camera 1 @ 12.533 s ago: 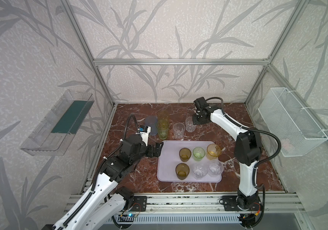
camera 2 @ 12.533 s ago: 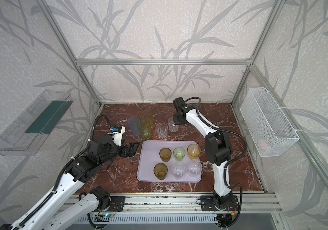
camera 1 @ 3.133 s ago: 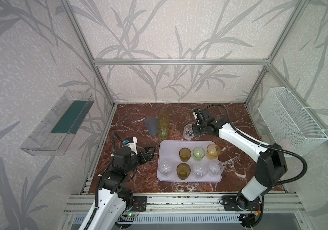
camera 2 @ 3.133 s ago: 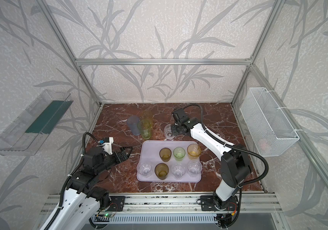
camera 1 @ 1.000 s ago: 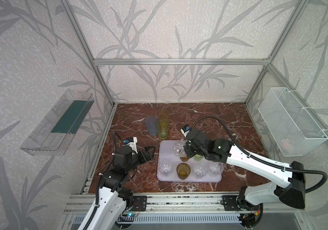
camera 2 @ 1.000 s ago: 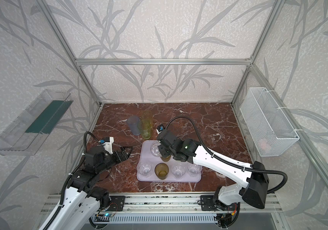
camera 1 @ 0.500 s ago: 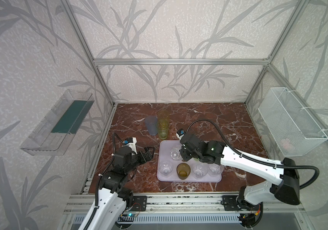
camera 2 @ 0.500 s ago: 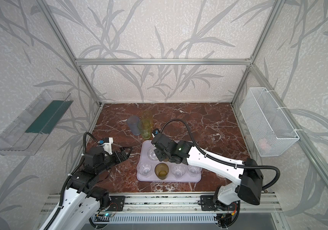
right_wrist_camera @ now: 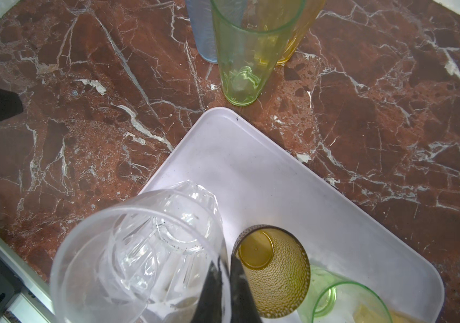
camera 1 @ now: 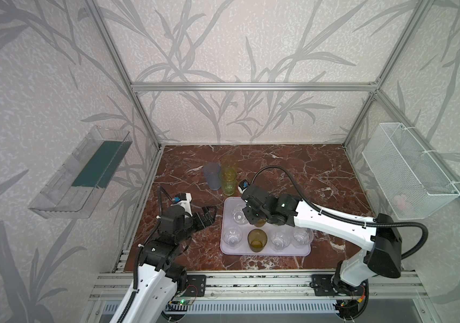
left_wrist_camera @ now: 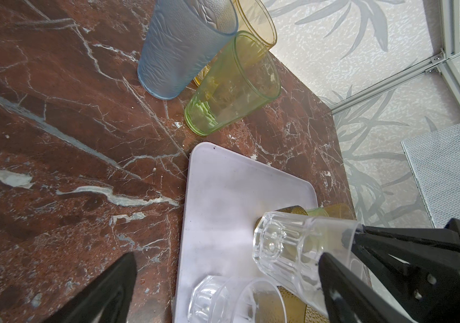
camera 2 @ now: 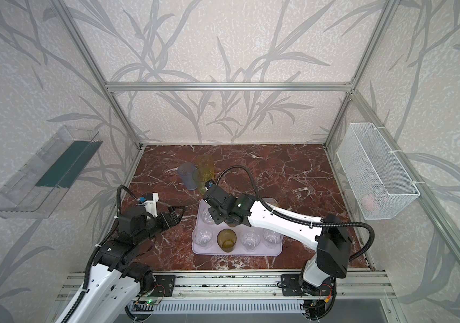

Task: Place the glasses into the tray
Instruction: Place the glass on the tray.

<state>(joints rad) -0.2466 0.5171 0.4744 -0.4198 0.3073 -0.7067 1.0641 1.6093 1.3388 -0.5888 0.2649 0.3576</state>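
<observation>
Only partly, beneath the right gripper: the amber tumbler.

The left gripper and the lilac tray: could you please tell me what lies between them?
Only bare marble tabletop lies between the open left gripper and the tray; both top views and the left wrist view show it.

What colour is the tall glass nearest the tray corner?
The glass is translucent green; clearest in the left wrist view.
</observation>
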